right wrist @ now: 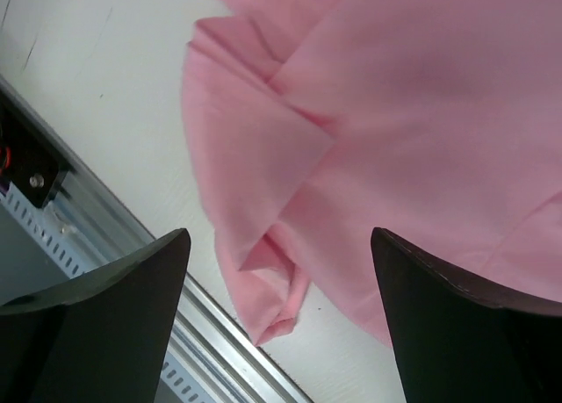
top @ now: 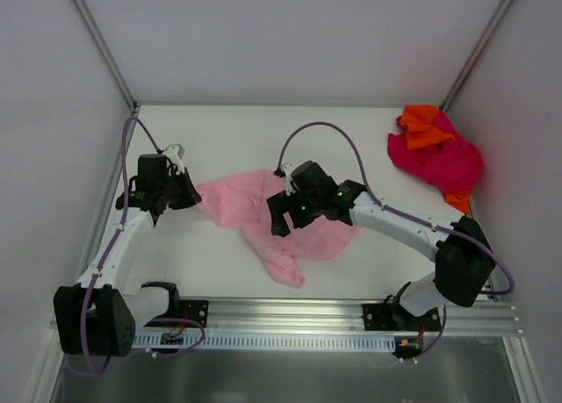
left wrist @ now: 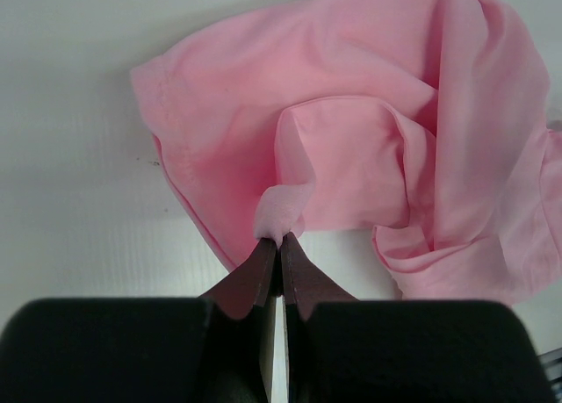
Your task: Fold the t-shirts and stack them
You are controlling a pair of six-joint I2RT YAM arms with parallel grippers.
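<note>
Pink t-shirt lies crumpled on the table, between the arms. Long axis runs roughly left to right; one narrow end trails toward the near rail. Left gripper: fingers clenched on a small fold at the shirt's left edge. Right gripper: fingers spread wide above the shirt's right half, gripping nothing. Magenta-red t-shirt and orange t-shirt are heaped in the far right corner.

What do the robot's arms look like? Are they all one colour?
No. The left arm and right arm have white tube sections with chunky black joints. A thin purple cable loops along each one. Tiny green lights glow on the right wrist. The left gripper and right gripper have two flat, dark fingers each.
</note>
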